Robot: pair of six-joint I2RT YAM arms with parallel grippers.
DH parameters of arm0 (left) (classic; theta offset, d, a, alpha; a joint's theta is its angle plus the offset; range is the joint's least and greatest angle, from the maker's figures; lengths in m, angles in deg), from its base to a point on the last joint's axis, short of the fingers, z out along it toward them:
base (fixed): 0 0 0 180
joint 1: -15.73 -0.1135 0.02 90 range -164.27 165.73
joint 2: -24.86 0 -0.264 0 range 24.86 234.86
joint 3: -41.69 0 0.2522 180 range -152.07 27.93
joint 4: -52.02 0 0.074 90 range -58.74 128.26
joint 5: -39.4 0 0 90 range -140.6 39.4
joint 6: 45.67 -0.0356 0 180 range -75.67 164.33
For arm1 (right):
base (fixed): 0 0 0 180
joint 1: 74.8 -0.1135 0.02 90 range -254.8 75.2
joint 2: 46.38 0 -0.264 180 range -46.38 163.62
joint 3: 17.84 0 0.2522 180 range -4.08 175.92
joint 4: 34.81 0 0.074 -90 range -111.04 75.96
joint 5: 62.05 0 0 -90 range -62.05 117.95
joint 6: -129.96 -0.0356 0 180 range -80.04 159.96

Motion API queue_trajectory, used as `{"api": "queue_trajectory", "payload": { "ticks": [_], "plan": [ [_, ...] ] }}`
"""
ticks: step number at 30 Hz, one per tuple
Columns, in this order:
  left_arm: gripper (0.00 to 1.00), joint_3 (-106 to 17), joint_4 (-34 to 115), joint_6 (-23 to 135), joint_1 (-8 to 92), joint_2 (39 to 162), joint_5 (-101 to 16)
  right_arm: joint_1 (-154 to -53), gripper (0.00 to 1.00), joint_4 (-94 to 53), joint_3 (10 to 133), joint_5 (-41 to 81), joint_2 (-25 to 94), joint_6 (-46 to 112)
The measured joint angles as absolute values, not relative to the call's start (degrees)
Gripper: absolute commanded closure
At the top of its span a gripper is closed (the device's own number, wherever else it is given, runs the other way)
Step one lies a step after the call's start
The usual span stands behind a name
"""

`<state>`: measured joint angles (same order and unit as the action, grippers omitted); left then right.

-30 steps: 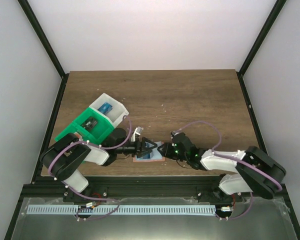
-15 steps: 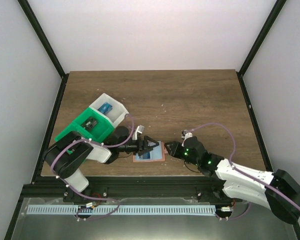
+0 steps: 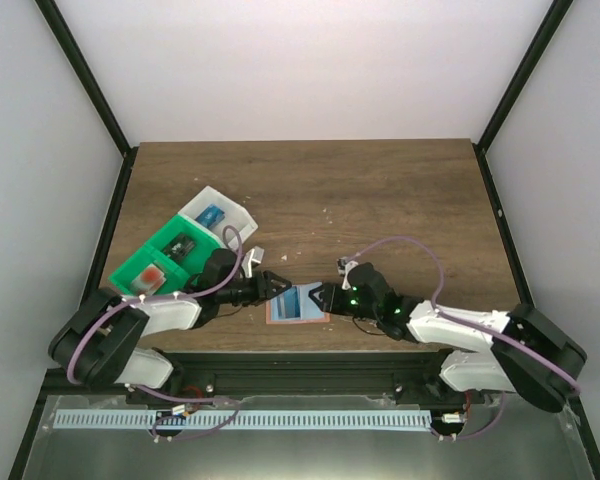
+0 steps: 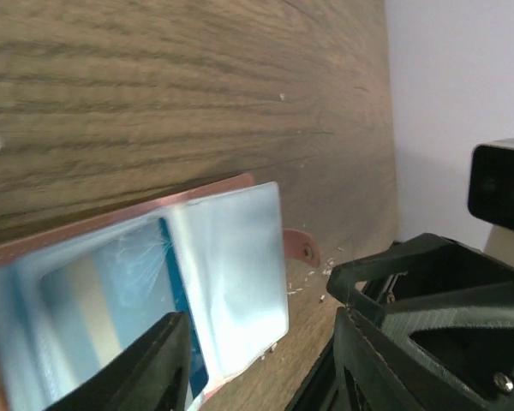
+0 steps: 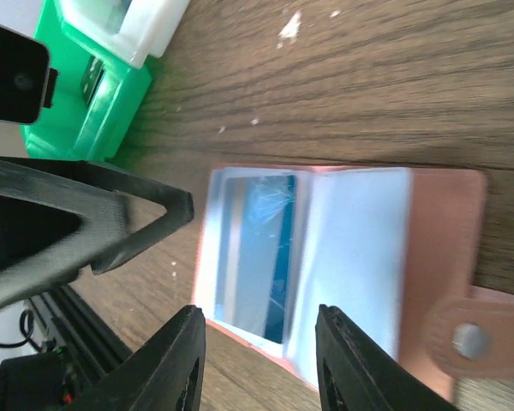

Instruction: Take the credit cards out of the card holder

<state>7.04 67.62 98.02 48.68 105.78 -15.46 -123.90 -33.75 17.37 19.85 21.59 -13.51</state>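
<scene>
Your left arm [image 3: 165, 312] stretches low along the table's near edge toward its middle | left gripper [image 3: 278, 286] fingers parted | your right arm [image 3: 450, 325] reaches leftward, equally low | right gripper [image 3: 317, 296] fingers parted, facing the left one, not touching

White-and-black arms [image 3: 165, 312] trail purple cables [image 3: 400, 243]; left gripper [image 3: 283, 285] and right gripper [image 3: 315, 297] are black, possibly plastic.

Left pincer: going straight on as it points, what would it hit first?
Probably the open card holder right at the left pincer's tips; clearing that, the right pincer facing it. Height is unclear.
</scene>
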Motion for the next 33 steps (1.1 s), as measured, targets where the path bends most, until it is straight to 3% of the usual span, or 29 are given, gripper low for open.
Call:
{"api": "queue_trajectory", "payload": {
  "ticks": [7,8,18,33],
  "plan": [
    [0.99,8.9,57.5,93.5,48.6,99.7,-19.8,-125.3,0.65,-36.6,22.0,15.4,30.2,-12.7],
    [1.0,9.1,56.5,93.0,48.6,99.1,-20.4,-125.4,0.66,-36.9,22.5,14.9,31.5,-12.6],
    [1.0,12.4,55.6,92.0,48.6,99.8,-21.2,-125.5,0.67,-37.9,26.0,12.1,41.0,-12.5],
    [1.0,13.1,59.4,92.1,48.6,104.9,-20.6,-125.5,0.68,-38.3,26.9,11.7,44.7,-12.6]
  ]
}}
